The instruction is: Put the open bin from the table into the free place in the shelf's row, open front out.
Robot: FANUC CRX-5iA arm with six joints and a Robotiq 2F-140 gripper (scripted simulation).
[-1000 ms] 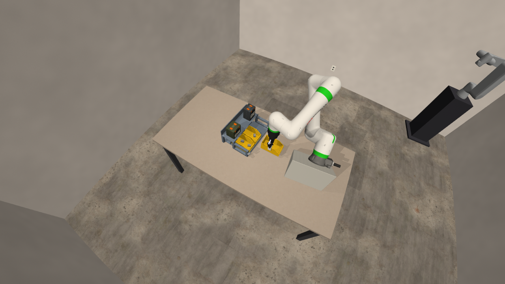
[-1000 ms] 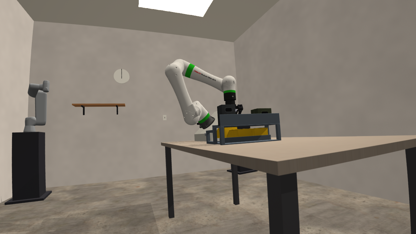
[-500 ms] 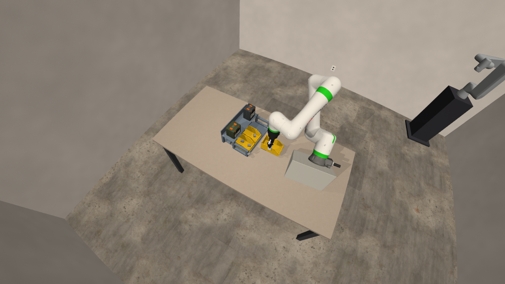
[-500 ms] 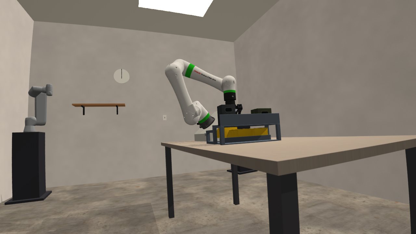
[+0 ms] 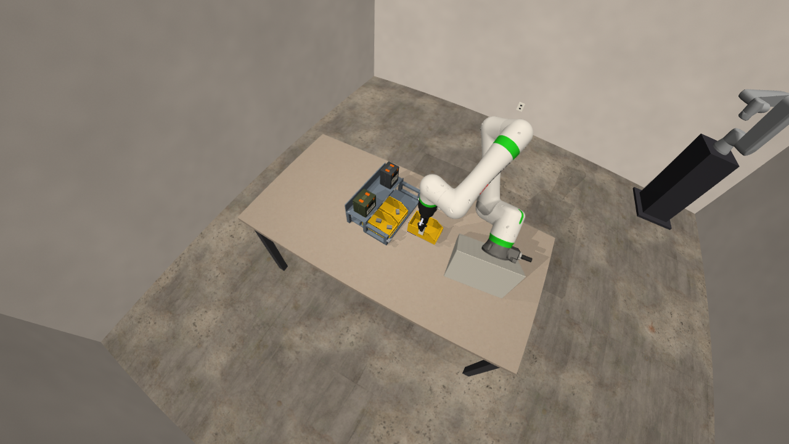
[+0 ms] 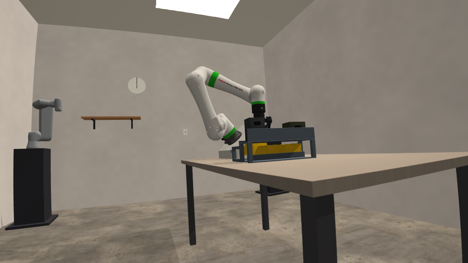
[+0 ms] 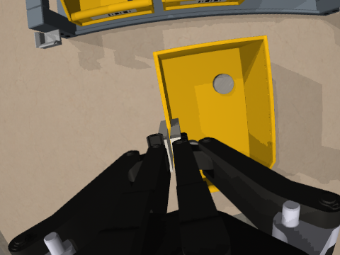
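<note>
In the wrist view, you are seeing the picture's top edge cutting off the shelf (image 5: 380, 238) (image 6: 280, 134) (image 7: 198, 18) and its two yellow bins (image 5: 388, 215) (image 7: 112, 10).
</note>
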